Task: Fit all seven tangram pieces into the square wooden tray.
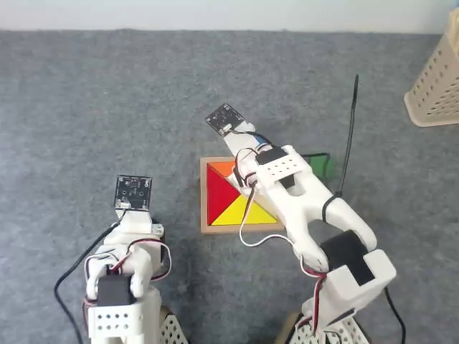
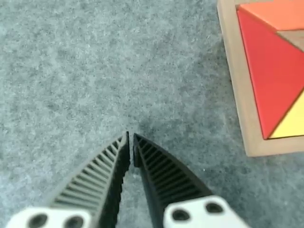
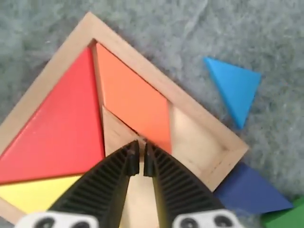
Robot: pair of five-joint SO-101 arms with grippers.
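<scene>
Tray (image 1: pixel 204 197) mid-desk (image 1: pixel 107 107), holding red triangle (image 3: pixel 57 128), orange piece (image 3: pixel 133 99), yellow triangle (image 1: pixel 240 213); remaining floor bare wood. Light blue triangle (image 3: pixel 235 88), dark blue piece (image 3: pixel 247 190), green piece (image 1: pixel 319 165) on desk just outside tray. Right fingers (image 3: pixel 118 175) over tray beside orange piece, closed, empty. Left fingers (image 2: pixel 109 171) over desk near tray, closed, empty.

A cream plastic basket with slotted walls (image 1: pixel 436 79) stood at the far right, cut off by the edge of the high view. It rested on a grey, felt-like mat (image 1: pixel 107 107) that spread out left of the basket and nearer than it. Beyond the mat, left of the basket, ran a pale white strip (image 1: pixel 215 14), wall or bare surface, impossible to tell. Soft, even light lay over the mat.
</scene>
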